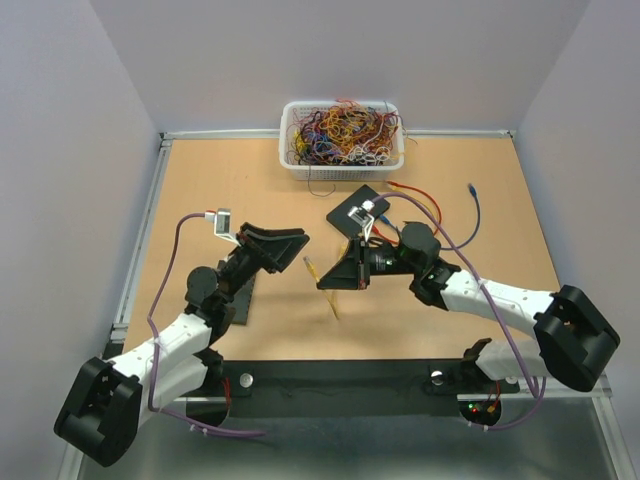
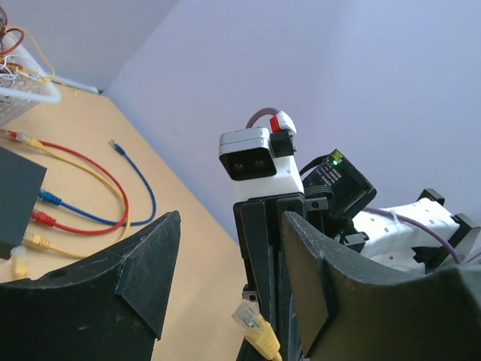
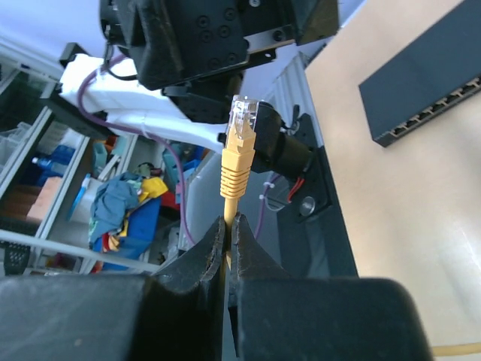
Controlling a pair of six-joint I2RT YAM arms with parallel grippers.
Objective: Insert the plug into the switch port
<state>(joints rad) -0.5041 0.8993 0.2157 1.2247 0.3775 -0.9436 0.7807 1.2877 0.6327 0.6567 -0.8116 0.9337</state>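
My right gripper (image 3: 230,219) is shut on a yellow cable just below its boot. The clear-tipped yellow plug (image 3: 243,120) sticks out past the fingertips, in the air, pointing toward the left arm. From above, the right gripper (image 1: 323,282) holds the plug (image 1: 308,263) mid-table. My left gripper (image 1: 296,250) faces it, open with nothing between its fingers. In the left wrist view the plug (image 2: 255,323) sits low between the spread fingers of the left gripper (image 2: 231,219). A black switch (image 3: 421,98) with a row of ports lies flat on the table, partly under the left arm (image 1: 243,300).
A second black box (image 1: 358,210) behind the right gripper has red, blue and yellow cables (image 2: 83,188) plugged into it. A white basket (image 1: 343,140) full of tangled cables stands at the back edge. The loose end of the blue cable (image 1: 474,210) lies at the right.
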